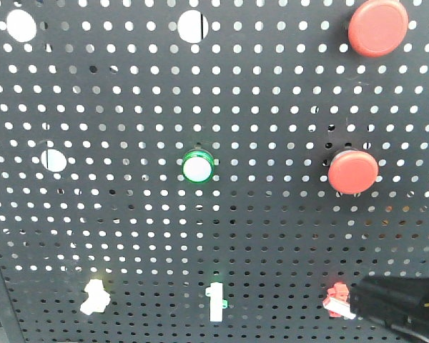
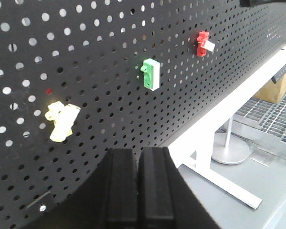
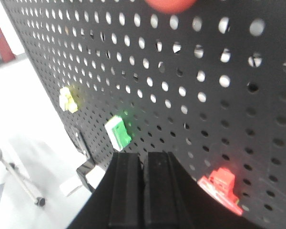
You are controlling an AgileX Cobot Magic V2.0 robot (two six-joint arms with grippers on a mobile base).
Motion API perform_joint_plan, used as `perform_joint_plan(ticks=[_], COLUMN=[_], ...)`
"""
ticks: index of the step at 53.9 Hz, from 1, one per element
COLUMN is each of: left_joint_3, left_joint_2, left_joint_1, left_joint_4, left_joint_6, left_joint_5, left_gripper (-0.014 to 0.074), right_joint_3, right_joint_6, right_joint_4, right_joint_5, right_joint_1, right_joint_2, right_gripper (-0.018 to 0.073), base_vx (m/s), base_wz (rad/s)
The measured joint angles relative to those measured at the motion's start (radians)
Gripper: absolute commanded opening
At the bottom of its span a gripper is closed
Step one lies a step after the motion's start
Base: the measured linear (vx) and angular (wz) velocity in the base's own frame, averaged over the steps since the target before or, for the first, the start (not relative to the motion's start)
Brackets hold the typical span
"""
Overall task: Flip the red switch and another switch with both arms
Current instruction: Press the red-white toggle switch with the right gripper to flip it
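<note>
Right tool [image 3: 143,191] jaws together | red switch [image 2: 201,42] small, white lever tip

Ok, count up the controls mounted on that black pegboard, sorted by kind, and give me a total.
Round red push buttons: 2
Green-ringed white button: 1
Small toggle switches: 3 (red switch, green-based switch, pale yellow switch)
Total: 6

Holds left gripper [image 2: 138,191] with jaws pressed together, empty, aimed straight ahead. Holds right gripper [image 3: 143,191] likewise, jaws together, nothing gripped. Reaches in with it from lower right corner of front view.
</note>
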Motion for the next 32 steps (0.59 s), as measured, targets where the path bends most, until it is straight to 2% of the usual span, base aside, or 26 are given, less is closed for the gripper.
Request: perform_joint_plan(ticks=[10, 21, 32], left_joint_3=[0.000, 0.000, 0.000], left_joint_2=[0.000, 0.000, 0.000], left_joint_1=[0.000, 0.000, 0.000], left_joint_4=[0.002, 0.008, 0.011], left_joint_6=[-0.003, -0.003, -0.003], left_joint_5=[-0.002, -0.002, -0.001], left_gripper=[0.0003, 0.0003, 0.0003], right_joint_3=[0.002, 0.002, 0.002], right_joint_6=[-0.002, 0.000, 0.000], right_joint_4=[-0.023, -0.027, -0.028], right_joint_5=[-0.070, -0.168, -0.092], right_joint_1=[0.056, 0.061, 0.069], right_joint_2=[0.062, 0.066, 0.187], right_gripper=[-0.0006, -0.0006, -0.0006], base_vx=[0.00, 0.00, 0.00], base_wz=[0.00, 0.00, 0.00])
